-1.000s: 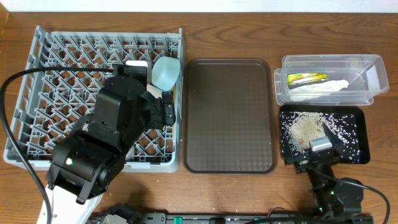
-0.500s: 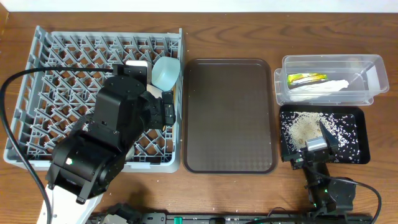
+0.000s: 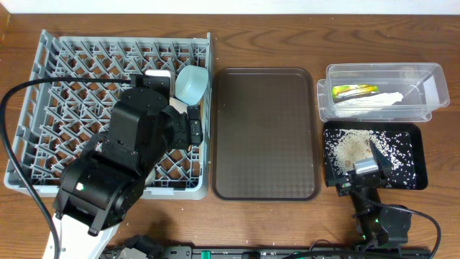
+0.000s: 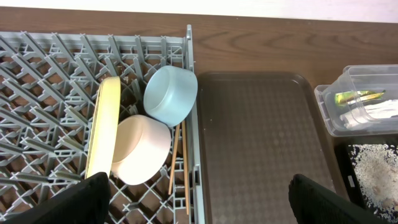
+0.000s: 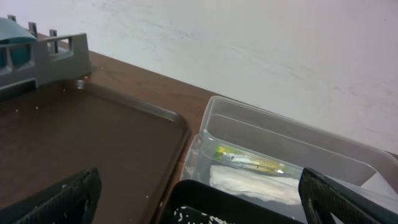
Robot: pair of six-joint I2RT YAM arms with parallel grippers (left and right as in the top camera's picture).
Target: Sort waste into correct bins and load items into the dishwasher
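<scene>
The yellow plate stands on edge among the pegs of the grey dish rack, near the rack's right side. The white bowl leans against the plate, and the light-blue bowl sits tilted just behind it at the rack's right wall. The two chopsticks lie side by side along that wall, beside the white bowl. At the right of the desk, the clear tub holds the green-and-orange wrapper and the white tissue. Just in front of the tub, the black tray carries the rice scraps, heaped toward its left and scattered elsewhere. The brown serving tray lies between the rack and the bins. The left pincer hangs above the rack's near right part, fingers spread wide with nothing between them. The right pincer sits low at the black tray's near edge, likewise spread wide and holding nothing.
</scene>
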